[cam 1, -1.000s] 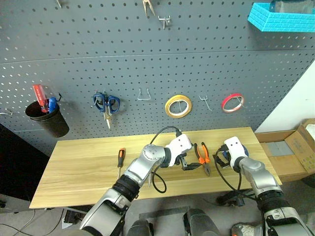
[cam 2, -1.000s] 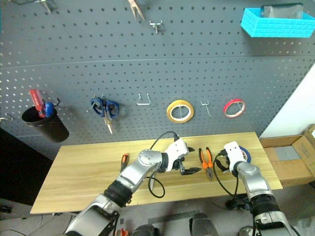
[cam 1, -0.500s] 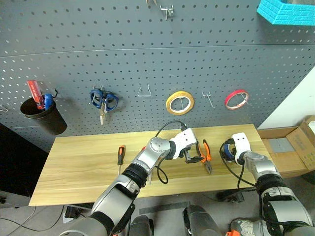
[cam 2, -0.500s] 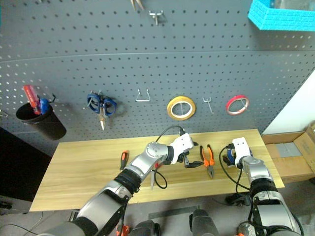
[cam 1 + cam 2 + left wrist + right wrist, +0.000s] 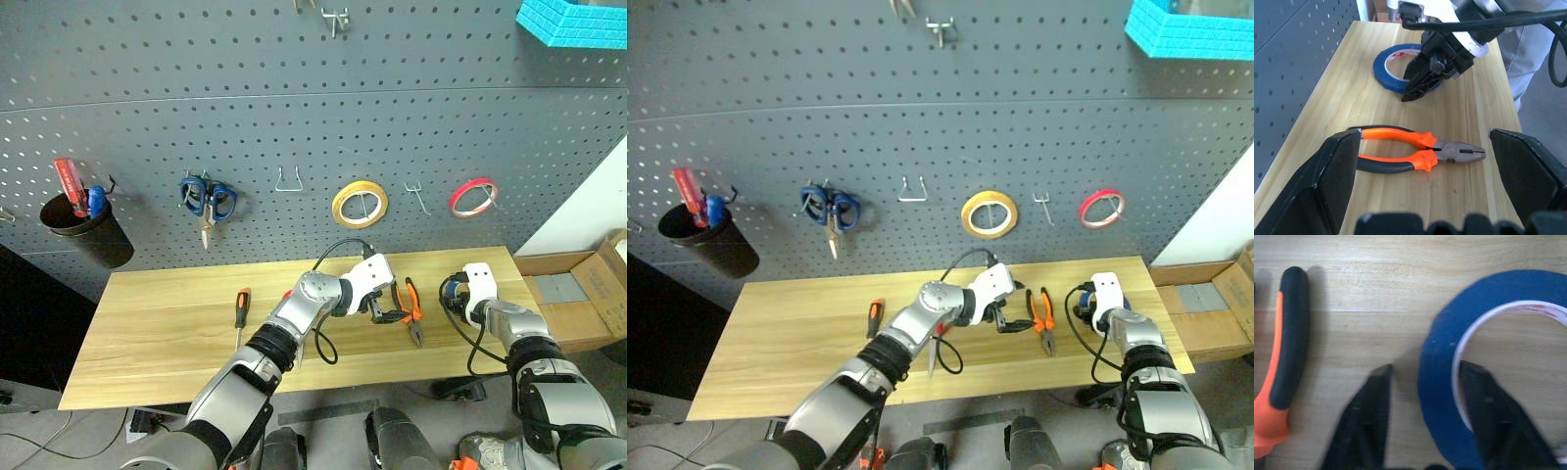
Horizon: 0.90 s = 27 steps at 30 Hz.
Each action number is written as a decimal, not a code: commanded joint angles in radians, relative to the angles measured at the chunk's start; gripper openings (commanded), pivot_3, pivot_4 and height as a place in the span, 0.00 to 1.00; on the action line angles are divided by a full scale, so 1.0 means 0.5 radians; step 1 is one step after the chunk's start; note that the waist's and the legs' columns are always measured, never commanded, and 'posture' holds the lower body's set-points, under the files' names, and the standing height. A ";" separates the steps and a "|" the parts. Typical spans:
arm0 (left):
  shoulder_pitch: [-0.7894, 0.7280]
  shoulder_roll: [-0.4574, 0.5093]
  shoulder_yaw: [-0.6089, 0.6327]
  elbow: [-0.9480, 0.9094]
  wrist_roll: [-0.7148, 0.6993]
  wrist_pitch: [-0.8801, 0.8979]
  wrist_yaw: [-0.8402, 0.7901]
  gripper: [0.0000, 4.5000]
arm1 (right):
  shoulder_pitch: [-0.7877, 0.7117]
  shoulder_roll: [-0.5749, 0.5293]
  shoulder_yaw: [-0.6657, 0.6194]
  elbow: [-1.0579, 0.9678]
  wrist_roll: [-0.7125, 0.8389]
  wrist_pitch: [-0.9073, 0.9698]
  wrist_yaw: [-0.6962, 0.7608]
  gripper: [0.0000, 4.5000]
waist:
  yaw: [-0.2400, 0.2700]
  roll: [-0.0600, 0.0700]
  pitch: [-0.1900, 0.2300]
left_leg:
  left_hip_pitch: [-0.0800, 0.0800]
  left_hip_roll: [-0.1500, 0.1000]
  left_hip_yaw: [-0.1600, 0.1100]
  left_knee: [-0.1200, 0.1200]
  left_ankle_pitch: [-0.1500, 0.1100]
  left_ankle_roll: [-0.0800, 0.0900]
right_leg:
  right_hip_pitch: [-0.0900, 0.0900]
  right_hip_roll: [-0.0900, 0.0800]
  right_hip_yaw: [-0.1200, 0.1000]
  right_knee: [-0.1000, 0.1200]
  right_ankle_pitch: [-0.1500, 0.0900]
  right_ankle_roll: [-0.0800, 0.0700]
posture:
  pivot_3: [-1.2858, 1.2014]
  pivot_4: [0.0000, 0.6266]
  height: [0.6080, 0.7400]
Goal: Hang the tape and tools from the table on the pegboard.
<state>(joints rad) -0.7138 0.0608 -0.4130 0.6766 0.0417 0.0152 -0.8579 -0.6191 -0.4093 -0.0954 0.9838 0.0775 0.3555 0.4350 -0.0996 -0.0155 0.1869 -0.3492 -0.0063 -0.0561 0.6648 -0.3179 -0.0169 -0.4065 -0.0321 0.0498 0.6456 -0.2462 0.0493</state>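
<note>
Blue tape roll (image 5: 1436,382) lying flat on the wooden table (image 5: 157,333), right gripper (image 5: 1425,396) straddling its rim.

It's a thin blue ring with a white inner core; one black finger (image 5: 1369,416) sits outside the band, the other inside the hole, not yet pinched tight. The orange-and-black pliers (image 5: 1415,152), rubbery grips and grey metal nose, lie between the left gripper's (image 5: 1425,181) wide-spread fingers, untouched, just beside the tape.

We see even, bright overhead light w/ soft short shadows on the table (image 5: 176,323), no glare; head views sharp, right wrist view soft, its fingertips (image 5: 1369,431) blurred up close.
</note>
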 commanded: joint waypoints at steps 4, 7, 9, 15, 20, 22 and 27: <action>-0.023 -0.038 0.094 -0.070 -0.055 0.025 -0.006 1.00 | 0.016 0.010 -0.012 -0.048 -0.016 -0.044 -0.037 0.08 | 0.000 0.000 0.000 | 0.000 0.000 0.000 0.000 0.000 0.000 | 0.000 0.000 0.000 0.000 0.000 0.000 | 0.47 0.28 1.00; 0.022 -0.041 0.114 -0.192 -0.094 0.126 -0.054 1.00 | 0.147 0.000 0.041 -0.273 -0.070 -0.069 -0.073 0.08 | 0.002 0.002 -0.001 | 0.000 -0.001 -0.001 0.000 0.000 0.000 | 0.000 -0.002 -0.001 0.000 0.000 0.000 | 0.47 0.26 1.00; 0.111 0.028 0.066 -0.358 -0.088 0.197 -0.147 1.00 | 0.355 -0.014 0.113 -0.644 -0.148 -0.096 -0.121 0.08 | 0.002 0.005 -0.004 | -0.002 -0.001 -0.002 0.000 0.000 -0.001 | 0.000 -0.003 -0.002 0.000 0.000 0.001 | 0.47 0.24 1.00; 0.470 0.420 0.084 -1.043 -0.131 0.489 -0.307 1.00 | 1.089 0.012 0.249 -1.901 -0.349 -0.187 -0.304 0.08 | -0.007 0.034 -0.025 | -0.031 -0.002 -0.001 0.000 0.005 -0.010 | -0.033 -0.006 0.003 0.008 -0.002 0.004 | 0.46 0.19 1.00; 0.820 0.602 0.391 -1.657 -0.315 0.911 -0.116 1.00 | 1.441 -0.024 0.420 -2.360 -0.766 -0.654 -0.592 0.08 | -0.004 0.036 -0.049 | -0.030 -0.005 0.001 0.008 0.005 -0.011 | -0.032 -0.007 0.008 0.011 0.001 0.009 | 0.46 0.13 1.00; 0.927 0.638 0.468 -1.860 -0.367 1.050 -0.041 1.00 | 1.438 -0.046 0.456 -2.356 -0.920 -0.823 -0.713 0.08 | -0.007 0.028 -0.079 | -0.026 -0.005 0.003 0.008 0.005 -0.011 | -0.030 -0.006 0.009 0.011 0.001 0.009 | 0.46 0.12 1.00; 0.965 0.598 0.535 -2.038 -0.445 1.269 0.141 1.00 | 1.254 -0.045 0.484 -2.146 -0.984 -1.065 -0.784 0.08 | 0.012 0.014 -0.116 | -0.022 -0.006 0.004 0.027 0.004 -0.009 | -0.017 -0.003 0.012 0.011 0.005 0.016 | 0.46 0.09 1.00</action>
<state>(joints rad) -0.2181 0.3777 -0.1629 -0.2909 -0.1508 0.6222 -0.8182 0.0432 -0.4273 0.1468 -0.1062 -0.4105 -0.1255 0.0593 -0.0936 -0.0086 0.1291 -0.3562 -0.0092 -0.0543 0.6783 -0.3164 -0.0205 -0.4098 -0.0336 0.0557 0.6482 -0.2420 0.0584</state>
